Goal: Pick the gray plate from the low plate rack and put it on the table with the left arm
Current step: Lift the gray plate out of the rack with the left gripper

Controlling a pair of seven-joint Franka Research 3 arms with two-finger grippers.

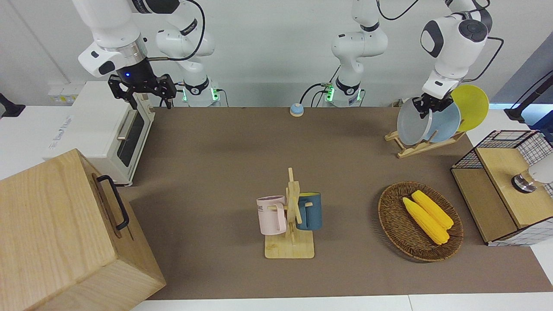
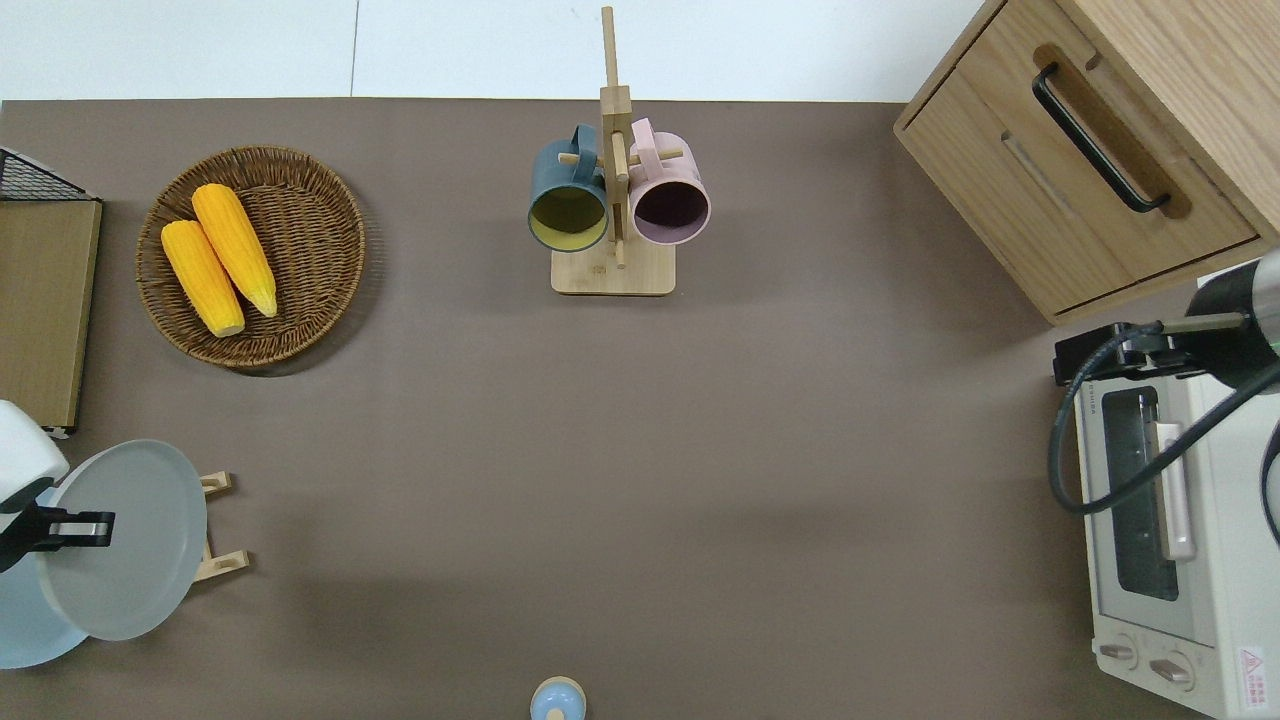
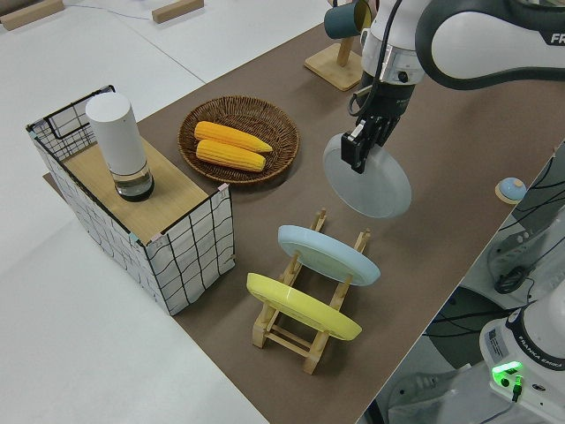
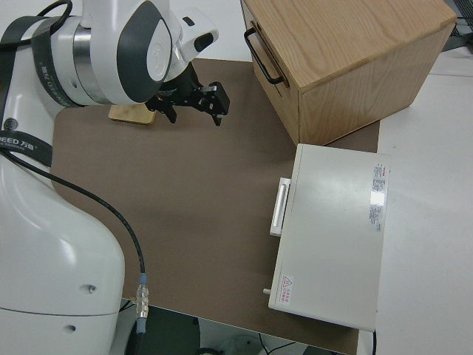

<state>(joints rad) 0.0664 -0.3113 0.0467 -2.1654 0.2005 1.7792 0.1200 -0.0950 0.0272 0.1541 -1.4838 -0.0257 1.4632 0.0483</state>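
My left gripper (image 3: pixel 359 148) is clamped on the rim of the gray plate (image 3: pixel 371 177), gripping at its 12 o'clock edge. The plate hangs tilted in the air over the low plate rack (image 3: pixel 309 322), clear of its pegs. Next, I judge: carry it sideways over bare table (image 2: pixel 640 450), level it, lower slowly, then release. The right arm is parked.
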